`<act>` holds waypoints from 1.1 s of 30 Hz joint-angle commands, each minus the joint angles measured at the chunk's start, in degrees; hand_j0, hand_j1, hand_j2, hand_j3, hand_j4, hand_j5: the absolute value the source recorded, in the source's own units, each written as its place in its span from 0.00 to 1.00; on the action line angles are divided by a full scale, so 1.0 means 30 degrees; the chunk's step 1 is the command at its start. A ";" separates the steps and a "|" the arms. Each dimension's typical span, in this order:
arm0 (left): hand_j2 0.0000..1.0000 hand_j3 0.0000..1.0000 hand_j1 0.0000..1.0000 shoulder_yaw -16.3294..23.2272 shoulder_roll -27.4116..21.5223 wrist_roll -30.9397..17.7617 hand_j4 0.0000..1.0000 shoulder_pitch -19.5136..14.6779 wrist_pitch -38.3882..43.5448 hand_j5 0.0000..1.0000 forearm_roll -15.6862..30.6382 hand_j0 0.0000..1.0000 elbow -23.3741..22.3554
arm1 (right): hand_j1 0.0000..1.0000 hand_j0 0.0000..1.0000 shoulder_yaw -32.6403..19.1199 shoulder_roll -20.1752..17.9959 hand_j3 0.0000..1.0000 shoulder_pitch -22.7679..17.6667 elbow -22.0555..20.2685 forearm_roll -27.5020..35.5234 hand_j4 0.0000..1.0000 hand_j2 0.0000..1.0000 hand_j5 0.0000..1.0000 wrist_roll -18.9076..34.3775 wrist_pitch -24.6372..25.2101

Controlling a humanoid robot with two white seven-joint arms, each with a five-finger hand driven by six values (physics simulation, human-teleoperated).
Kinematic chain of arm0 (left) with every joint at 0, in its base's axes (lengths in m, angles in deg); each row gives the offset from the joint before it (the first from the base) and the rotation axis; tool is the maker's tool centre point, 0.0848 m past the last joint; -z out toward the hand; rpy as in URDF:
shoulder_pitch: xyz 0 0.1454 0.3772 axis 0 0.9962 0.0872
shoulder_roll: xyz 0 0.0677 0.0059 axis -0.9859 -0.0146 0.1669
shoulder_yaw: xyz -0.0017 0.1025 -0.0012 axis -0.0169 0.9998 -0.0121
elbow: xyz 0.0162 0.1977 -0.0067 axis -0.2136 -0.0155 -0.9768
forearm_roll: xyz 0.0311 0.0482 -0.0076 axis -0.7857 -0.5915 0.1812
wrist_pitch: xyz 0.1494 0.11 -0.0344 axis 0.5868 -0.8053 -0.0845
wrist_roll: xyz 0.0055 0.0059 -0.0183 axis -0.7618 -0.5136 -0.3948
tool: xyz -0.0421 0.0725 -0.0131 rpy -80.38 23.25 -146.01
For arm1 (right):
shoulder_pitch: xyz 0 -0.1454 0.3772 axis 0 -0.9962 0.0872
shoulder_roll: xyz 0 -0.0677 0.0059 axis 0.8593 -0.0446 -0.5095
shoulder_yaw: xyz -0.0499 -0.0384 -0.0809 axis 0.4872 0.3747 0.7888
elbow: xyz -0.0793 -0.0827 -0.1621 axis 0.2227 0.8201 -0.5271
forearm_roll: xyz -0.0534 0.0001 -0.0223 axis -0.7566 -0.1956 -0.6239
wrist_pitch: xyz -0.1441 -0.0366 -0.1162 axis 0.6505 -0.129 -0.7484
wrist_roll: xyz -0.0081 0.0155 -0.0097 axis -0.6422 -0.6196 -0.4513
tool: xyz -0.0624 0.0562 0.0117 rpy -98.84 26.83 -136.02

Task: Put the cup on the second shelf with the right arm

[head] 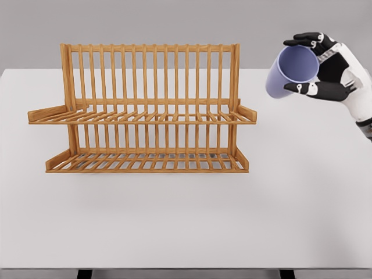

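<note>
A pale lavender cup (290, 71) hangs in the air at the upper right, tipped on its side with its open mouth facing me. My right hand (317, 64) is shut on it, dark fingers above and below the rim. The cup is to the right of the wooden two-tier rack (148, 110) and a little above the level of its upper shelf (142, 117). The lower shelf (145, 161) rests on the table. Both shelves are bare. My left arm does not show.
The rack stands on a white table (186, 226), toward its far side. A tall slatted back rises behind the upper shelf. Two short arms stick out at the upper shelf's ends.
</note>
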 commanded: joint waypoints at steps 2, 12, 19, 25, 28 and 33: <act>1.00 1.00 1.00 0.0004 0.0001 -0.0003 1.00 0.0000 -0.0018 1.00 0.0002 1.00 0.0000 | 0.68 0.68 0.0190 0.0376 0.68 0.0146 -0.0026 -0.0342 0.68 0.68 0.68 -0.0001 0.0303; 1.00 1.00 1.00 0.0004 0.0001 -0.0003 1.00 0.0000 0.0012 1.00 0.0002 1.00 0.0000 | 0.68 0.68 0.0337 0.1343 0.68 0.0469 -0.0056 -0.1105 0.68 0.68 0.68 -0.0001 0.0537; 1.00 1.00 1.00 0.0004 0.0001 -0.0003 1.00 0.0000 -0.0017 1.00 0.0002 1.00 0.0000 | 0.68 0.68 0.0982 0.1489 0.68 0.0908 -0.0085 -0.1075 0.68 0.68 0.68 -0.0001 0.0537; 1.00 1.00 1.00 -0.0025 0.0001 -0.0003 1.00 0.0000 0.0012 1.00 0.0002 1.00 0.0000 | 0.68 0.68 0.1275 0.1958 0.68 0.0996 -0.0115 -0.1163 0.68 0.68 0.68 -0.0001 0.0508; 1.00 1.00 1.00 0.0004 0.0001 -0.0003 1.00 0.0000 0.0011 1.00 0.0002 1.00 0.0000 | 0.68 0.68 0.1333 0.2133 0.68 0.0996 -0.0173 -0.1456 0.68 0.68 0.68 -0.0001 0.0537; 1.00 1.00 1.00 0.0004 0.0001 -0.0003 1.00 0.0000 0.0011 1.00 0.0002 1.00 0.0000 | 0.68 0.68 0.1363 0.2573 0.68 0.0996 -0.0232 -0.1954 0.68 0.68 0.68 -0.0001 0.0508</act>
